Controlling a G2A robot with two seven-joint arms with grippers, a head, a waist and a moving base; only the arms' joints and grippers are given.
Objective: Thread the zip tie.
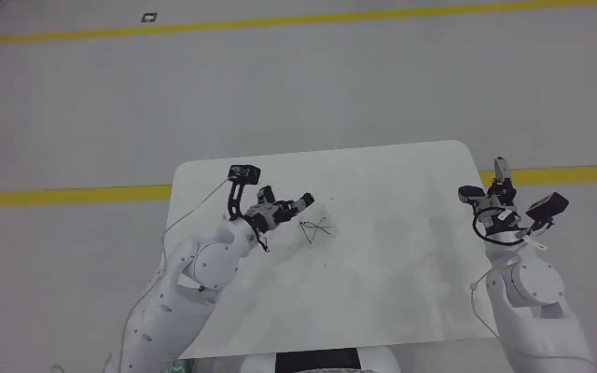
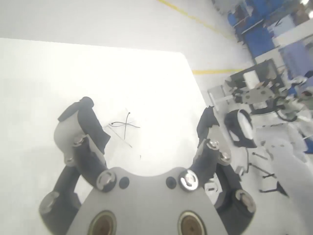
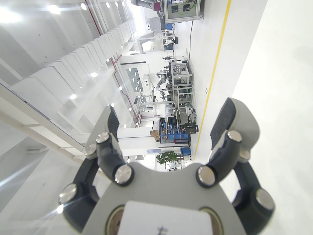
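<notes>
Zip ties (image 2: 126,124) (apparently two, crossed) on table (image 1: 392,280) beside wide-open, empty left end effector (image 2: 146,108)

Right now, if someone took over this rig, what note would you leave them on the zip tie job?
Left gripper: open, empty, over the table just short of the zip ties.
Right gripper: open, empty, by the table edge on its own side, pointing away from the work.
The zip ties lie crossed on the table, touched by neither gripper.
Done: nothing picked up, no loop threaded.
Left: grasp a tie, feed its tail through the head.
</notes>
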